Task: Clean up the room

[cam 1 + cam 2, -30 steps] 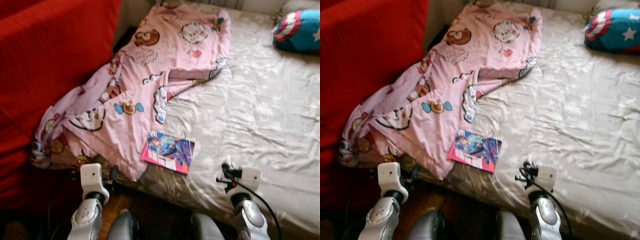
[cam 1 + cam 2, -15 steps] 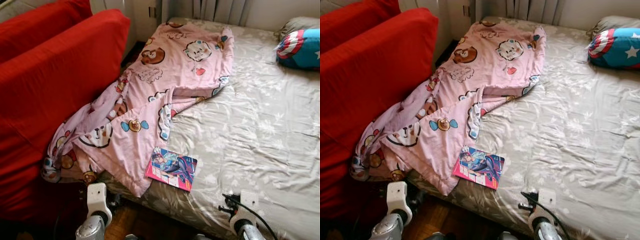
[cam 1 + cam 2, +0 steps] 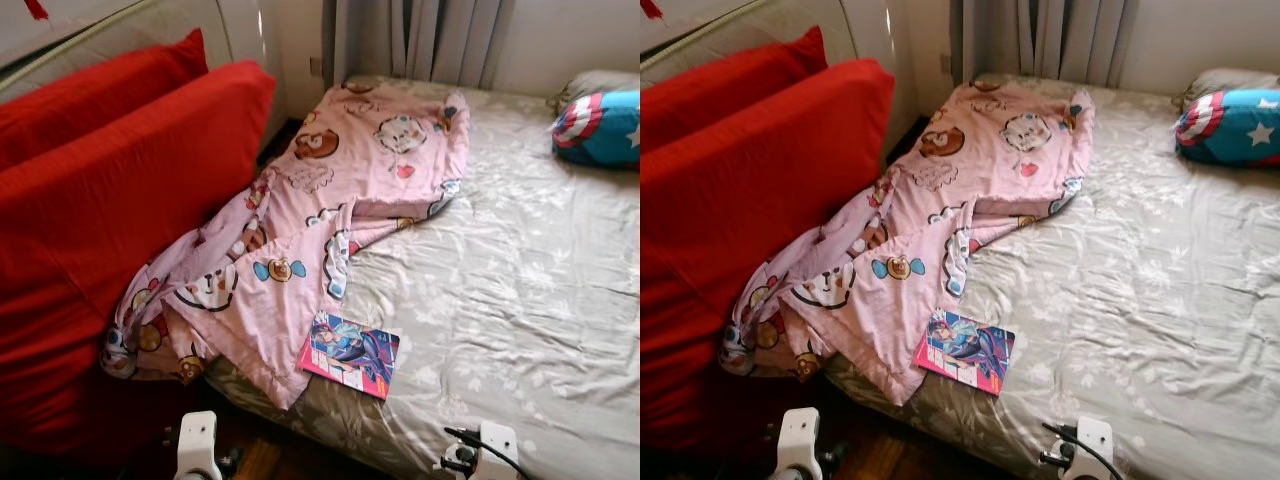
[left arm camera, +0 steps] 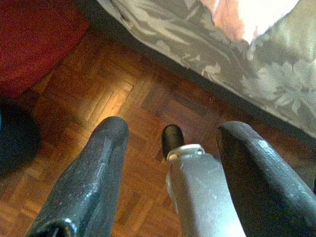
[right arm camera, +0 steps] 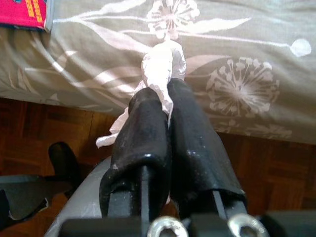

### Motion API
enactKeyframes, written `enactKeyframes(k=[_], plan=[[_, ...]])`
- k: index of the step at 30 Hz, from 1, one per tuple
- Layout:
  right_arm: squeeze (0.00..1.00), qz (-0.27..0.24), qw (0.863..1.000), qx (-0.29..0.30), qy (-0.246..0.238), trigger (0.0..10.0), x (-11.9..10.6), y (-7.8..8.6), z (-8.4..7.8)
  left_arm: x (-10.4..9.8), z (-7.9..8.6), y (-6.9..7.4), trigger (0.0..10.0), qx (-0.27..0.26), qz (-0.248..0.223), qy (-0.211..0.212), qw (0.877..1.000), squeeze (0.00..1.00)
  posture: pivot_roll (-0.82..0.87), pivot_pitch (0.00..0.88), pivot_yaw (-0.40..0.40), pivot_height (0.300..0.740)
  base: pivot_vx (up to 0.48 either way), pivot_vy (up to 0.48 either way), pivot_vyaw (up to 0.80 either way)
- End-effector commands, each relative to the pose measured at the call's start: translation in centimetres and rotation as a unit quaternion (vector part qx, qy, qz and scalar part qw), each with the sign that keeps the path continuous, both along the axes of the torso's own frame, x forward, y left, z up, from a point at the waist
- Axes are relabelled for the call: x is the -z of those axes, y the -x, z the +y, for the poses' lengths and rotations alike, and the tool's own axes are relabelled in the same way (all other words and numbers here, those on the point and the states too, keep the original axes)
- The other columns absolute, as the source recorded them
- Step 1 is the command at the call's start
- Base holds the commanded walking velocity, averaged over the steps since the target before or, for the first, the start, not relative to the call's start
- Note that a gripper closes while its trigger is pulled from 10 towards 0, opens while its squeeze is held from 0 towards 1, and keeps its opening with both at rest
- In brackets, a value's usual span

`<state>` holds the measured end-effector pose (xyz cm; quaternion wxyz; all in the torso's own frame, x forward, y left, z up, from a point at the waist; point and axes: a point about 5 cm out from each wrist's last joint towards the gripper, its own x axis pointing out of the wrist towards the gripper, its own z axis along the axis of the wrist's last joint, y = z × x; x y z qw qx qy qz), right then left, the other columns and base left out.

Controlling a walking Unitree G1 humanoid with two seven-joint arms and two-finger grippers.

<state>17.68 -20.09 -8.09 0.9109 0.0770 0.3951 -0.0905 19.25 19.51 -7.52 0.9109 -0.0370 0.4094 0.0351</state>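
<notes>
Crumpled tissue pinched between pressed-together fingers of right gripper, held low at bed edge over parquet floor. Left gripper fingers spread, empty, moving. Comic book lies on bed beside pink cartoon blanket. Step judged: carrying picked-up litter. Next: find bin, drop tissue.
</notes>
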Motion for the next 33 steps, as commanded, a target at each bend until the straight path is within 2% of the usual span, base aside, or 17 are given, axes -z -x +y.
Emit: enactKeyframes(k=[1,7,11,16,23,33], plan=[[0.00,0.018,1.000,0.000,0.001,10.0,0.4,0.6,0.1,0.5,0.9,1.2,10.0,-0.008,0.022,-0.005,1.000,0.00,-0.12,0.055,0.027,0.740,0.000,0.000,0.00],[0.00,0.019,1.000,-0.020,0.004,10.0,0.2,0.2,0.1,0.8,0.9,1.5,10.0,-0.017,0.034,0.000,0.999,0.00,-0.12,0.055,0.010,0.740,0.000,0.000,0.00],[0.00,0.007,0.999,-0.030,0.016,10.0,-0.1,-0.4,-0.1,0.8,1.0,1.5,10.0,-0.022,0.038,0.000,0.999,0.00,-0.11,0.092,-0.005,0.740,0.000,0.000,0.12],[0.00,0.015,0.999,-0.037,0.022,10.0,-0.1,-0.4,-0.1,0.9,1.1,1.8,10.0,-0.030,0.045,0.000,0.999,0.00,-0.11,0.105,-0.008,0.740,0.000,0.000,0.80],[0.00,0.022,0.998,-0.051,0.015,10.0,0.2,-0.2,0.8,1.0,1.6,2.1,10.0,-0.034,0.048,-0.002,0.998,0.00,-0.10,0.132,-0.006,0.740,0.000,0.000,0.80],[0.00,0.023,0.998,-0.050,0.015,10.0,0.2,-0.1,0.9,1.0,1.9,2.3,10.0,-0.029,0.051,-0.007,0.998,0.00,-0.10,0.143,-0.004,0.740,0.000,0.000,0.80]])
